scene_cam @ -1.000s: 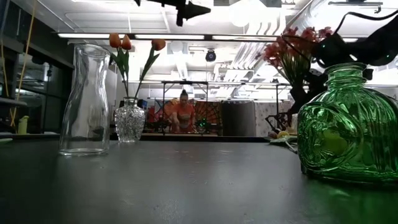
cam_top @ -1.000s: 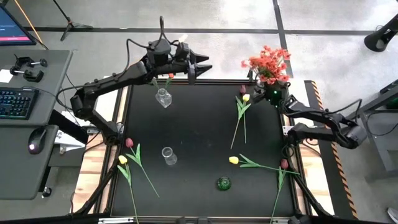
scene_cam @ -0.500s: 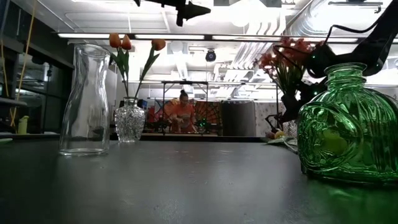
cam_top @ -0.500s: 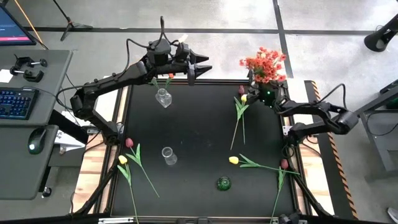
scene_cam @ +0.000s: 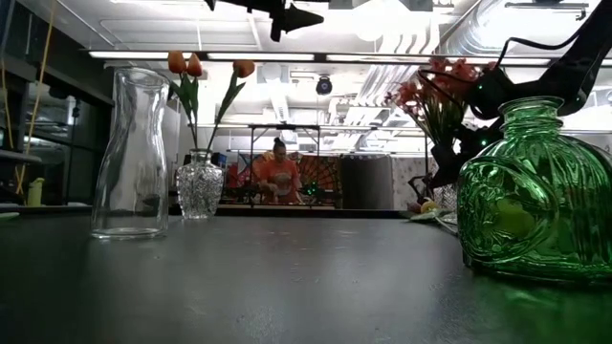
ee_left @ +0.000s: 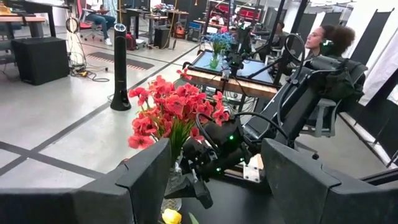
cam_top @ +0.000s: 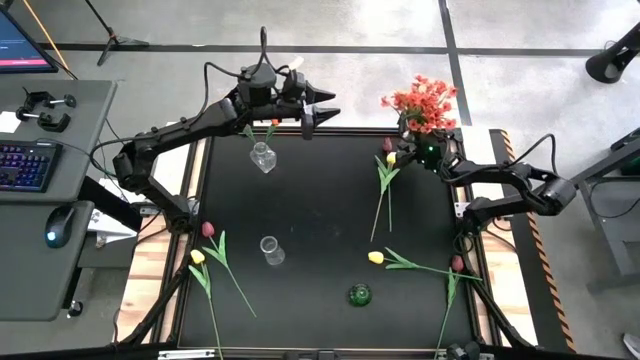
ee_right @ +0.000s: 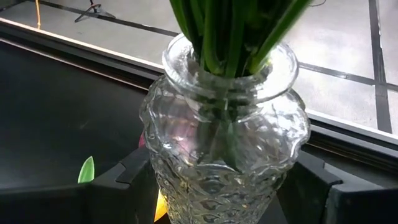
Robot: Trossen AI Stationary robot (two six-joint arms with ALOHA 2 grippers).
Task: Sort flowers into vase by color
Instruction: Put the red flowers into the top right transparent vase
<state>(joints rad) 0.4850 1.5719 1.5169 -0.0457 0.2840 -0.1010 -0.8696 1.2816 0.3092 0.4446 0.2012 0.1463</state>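
Counter (cam_top: 320, 215) layout, read from the high view with twelve o'clock at the far edge. A small vase (cam_top: 263, 157) at eleven o'clock, stems standing in it. A vase with a blossom spray (cam_top: 424, 100) at one o'clock, at the counter's far right corner. A carafe (cam_top: 271, 250) near nine o'clock. A squat vase (cam_top: 360, 295) near six o'clock. Loose flowers (cam_top: 385, 185) lie flat between twelve and two; another pair (cam_top: 205, 255) at eight; two more, apparently crossing, at four.

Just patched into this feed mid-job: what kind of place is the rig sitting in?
Probably a robotics lab or workshop: another table with flowers and arms stands behind, a desk with keyboard sits beside the black table, and ducts run overhead.
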